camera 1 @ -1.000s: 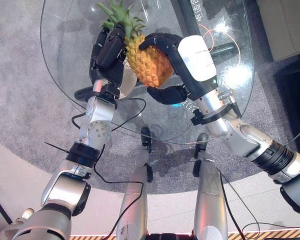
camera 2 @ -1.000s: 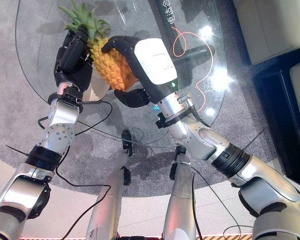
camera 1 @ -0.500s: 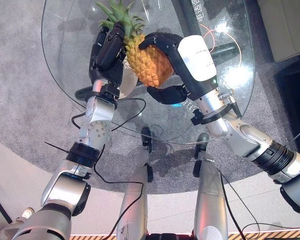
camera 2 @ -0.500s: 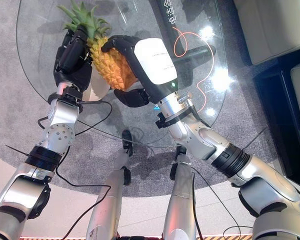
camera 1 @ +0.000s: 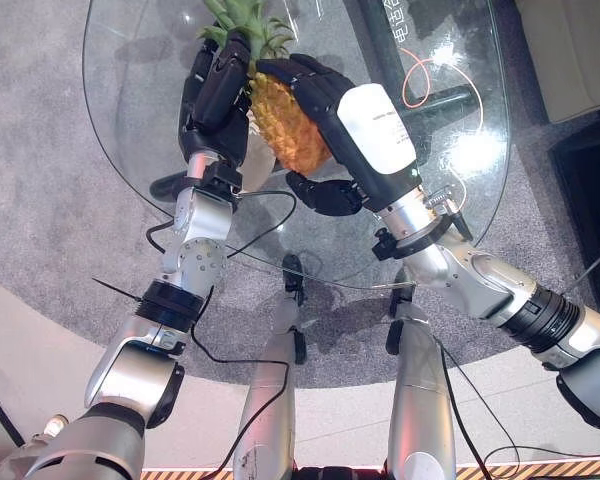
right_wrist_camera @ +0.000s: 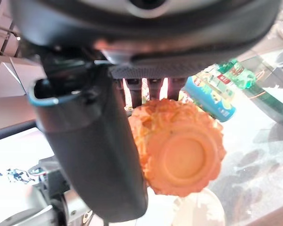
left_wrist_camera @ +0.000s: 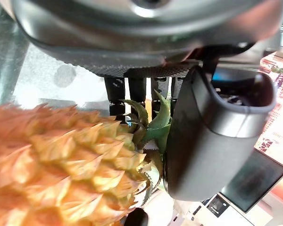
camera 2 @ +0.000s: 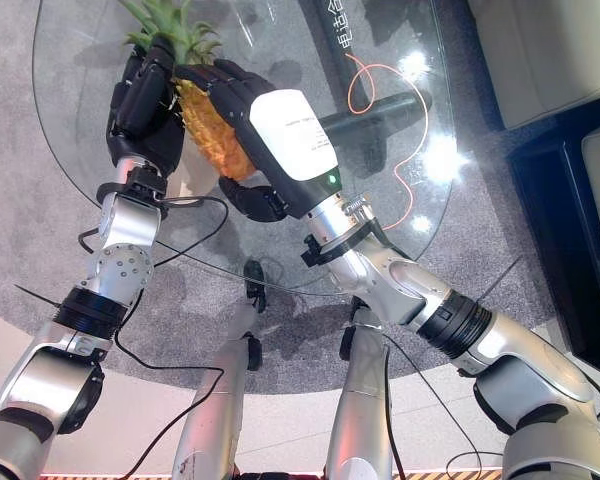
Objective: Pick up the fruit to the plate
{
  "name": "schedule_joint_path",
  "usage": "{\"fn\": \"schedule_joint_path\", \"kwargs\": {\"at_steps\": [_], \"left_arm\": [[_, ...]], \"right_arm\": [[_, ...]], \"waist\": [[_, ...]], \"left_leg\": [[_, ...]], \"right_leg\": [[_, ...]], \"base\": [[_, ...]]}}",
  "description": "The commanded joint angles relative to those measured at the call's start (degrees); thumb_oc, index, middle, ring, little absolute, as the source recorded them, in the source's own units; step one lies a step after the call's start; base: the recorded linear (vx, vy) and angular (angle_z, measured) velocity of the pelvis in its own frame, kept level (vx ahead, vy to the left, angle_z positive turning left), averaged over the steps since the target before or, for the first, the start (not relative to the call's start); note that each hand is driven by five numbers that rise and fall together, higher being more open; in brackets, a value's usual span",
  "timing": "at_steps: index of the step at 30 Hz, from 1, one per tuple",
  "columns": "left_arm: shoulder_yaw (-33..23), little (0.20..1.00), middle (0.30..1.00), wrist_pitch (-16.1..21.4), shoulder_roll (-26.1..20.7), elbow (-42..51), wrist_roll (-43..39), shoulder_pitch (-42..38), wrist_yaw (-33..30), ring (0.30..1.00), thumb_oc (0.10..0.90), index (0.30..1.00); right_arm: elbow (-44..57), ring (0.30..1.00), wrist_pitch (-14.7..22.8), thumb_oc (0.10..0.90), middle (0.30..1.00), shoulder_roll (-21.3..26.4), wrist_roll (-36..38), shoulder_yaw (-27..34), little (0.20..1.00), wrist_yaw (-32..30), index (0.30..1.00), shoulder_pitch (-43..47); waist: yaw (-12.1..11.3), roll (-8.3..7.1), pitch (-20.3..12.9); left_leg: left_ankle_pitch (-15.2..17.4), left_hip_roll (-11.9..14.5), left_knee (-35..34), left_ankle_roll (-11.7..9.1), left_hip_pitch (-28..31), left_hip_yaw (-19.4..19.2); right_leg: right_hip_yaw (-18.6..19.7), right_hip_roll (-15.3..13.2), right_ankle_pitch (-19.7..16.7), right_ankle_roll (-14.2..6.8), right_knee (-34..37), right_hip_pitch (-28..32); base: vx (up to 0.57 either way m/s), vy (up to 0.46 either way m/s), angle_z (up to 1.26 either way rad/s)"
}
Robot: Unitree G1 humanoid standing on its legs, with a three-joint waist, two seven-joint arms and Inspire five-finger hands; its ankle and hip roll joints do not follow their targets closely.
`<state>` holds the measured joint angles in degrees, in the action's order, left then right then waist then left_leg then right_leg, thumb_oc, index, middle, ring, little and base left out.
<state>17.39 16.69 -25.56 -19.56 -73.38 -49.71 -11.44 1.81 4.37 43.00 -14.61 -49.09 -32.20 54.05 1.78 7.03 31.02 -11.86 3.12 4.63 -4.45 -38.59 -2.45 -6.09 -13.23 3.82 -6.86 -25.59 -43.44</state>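
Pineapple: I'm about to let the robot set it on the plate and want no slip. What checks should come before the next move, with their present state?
1. Right robot hand curled round the pineapple: not ok, it has opened.
2. Left robot hand against the fruit's crown side, supporting it: ok.
3. Pineapple lifted off the glass table: ok.
4. Plate under the fruit's base, pale disc seen in the right wrist view: ok, though its full rim is hidden.
5. Fruit upright for setting down: not ok, it lies tilted between the hands.
6. Orange cable away from the drop spot: ok.
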Motion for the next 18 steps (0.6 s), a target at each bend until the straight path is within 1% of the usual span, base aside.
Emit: {"fn": "schedule_joint_path", "kwargs": {"at_steps": [1,5,7,18], "left_arm": [[4.2,0.2,0.3,3.3,2.3,4.6,4.7,-8.8,3.6,0.3,0.1,0.3],[3.2,0.2,0.3,5.4,2.4,3.5,5.3,-8.8,1.6,0.3,0.1,0.3],[2.4,0.2,0.3,7.3,2.5,3.1,5.6,-8.4,0.0,0.3,0.1,0.3],[-0.8,0.2,0.3,9.9,3.2,0.4,8.2,-9.4,-6.4,0.3,0.1,0.3]], "right_arm": [[8.2,0.9,5.7,0.8,0.9,-3.1,-1.8,1.6,0.9,-2.2,0.9,12.4],[7.7,0.9,6.1,0.8,0.9,-3.2,-1.8,2.0,0.9,-2.2,0.9,12.3],[7.5,0.9,6.2,0.8,0.9,-3.3,-2.1,2.3,0.9,-2.4,0.9,11.9],[6.5,0.9,6.0,0.8,0.9,-4.1,-2.8,3.2,0.9,-2.6,0.9,12.5]], "waist": [[-1.3,-1.76,-1.2],[-1.4,-1.8,-1.2],[-1.4,-1.87,-1.2],[-1.5,-2.03,-1.2]], "left_leg": [[6.6,-3.7,3.4,0.7,2.0,-3.1],[6.5,-3.7,3.4,0.6,2.0,-3.0],[6.9,-3.6,3.6,0.5,2.3,-3.0],[6.4,-3.7,3.4,0.4,1.9,-2.9]], "right_leg": [[-3.9,1.6,-7.2,-0.5,14.7,6.3],[-4.0,1.6,-7.2,-0.5,14.7,6.3],[-4.0,1.5,-6.7,-0.6,14.4,6.5],[-4.1,1.6,-7.0,-0.4,14.8,6.4]], "base": [[0.0,0.0,0.0],[0.0,0.0,0.0],[0.0,0.0,0.0],[0.0,0.0,0.0]]}}
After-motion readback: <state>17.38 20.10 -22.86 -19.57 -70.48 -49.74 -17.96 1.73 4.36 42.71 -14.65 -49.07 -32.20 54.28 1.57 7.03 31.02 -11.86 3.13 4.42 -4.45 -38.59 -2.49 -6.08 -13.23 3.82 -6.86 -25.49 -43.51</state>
